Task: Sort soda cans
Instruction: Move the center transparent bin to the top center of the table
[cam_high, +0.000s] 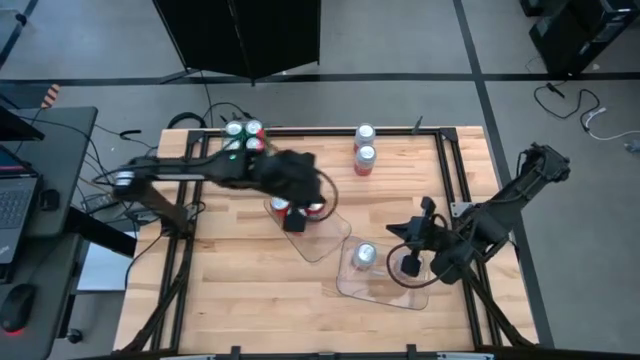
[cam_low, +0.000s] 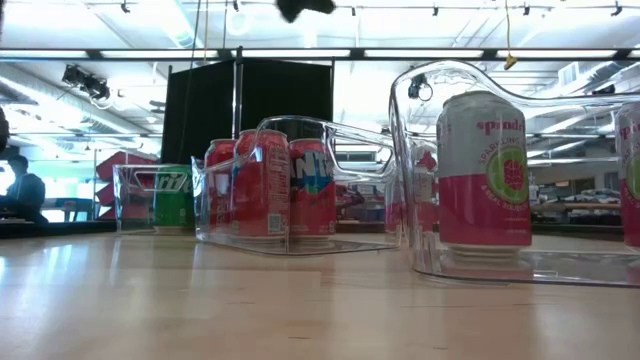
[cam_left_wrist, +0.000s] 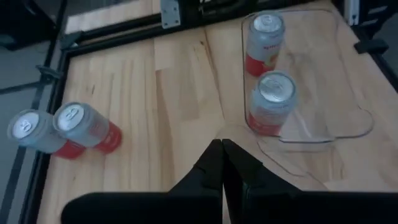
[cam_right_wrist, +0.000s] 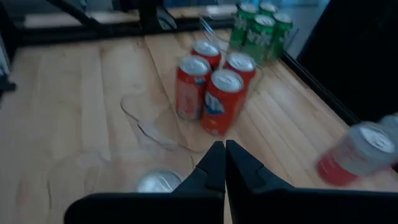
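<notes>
Green cans (cam_high: 243, 135) stand in a clear tray at the table's far left corner. Several red cans (cam_right_wrist: 214, 87) stand in a second clear tray (cam_high: 325, 240) at the centre. My left gripper (cam_high: 293, 218) hovers over them, shut and empty. Two silver-grey cans (cam_left_wrist: 270, 102) stand in a third tray (cam_high: 385, 290) toward the near right. My right gripper (cam_high: 410, 265) is above that tray, shut and empty, and one can top (cam_right_wrist: 158, 180) shows just below its fingers. Two more silver-grey cans (cam_high: 364, 150) stand on the bare wood by the far edge.
A black metal frame (cam_high: 440, 170) borders the tabletop. Bare wood (cam_high: 240, 290) lies along the near left. A desk with a laptop (cam_high: 15, 205) and cables stands left of the table. In the low view a person (cam_low: 20, 190) sits far off at the left.
</notes>
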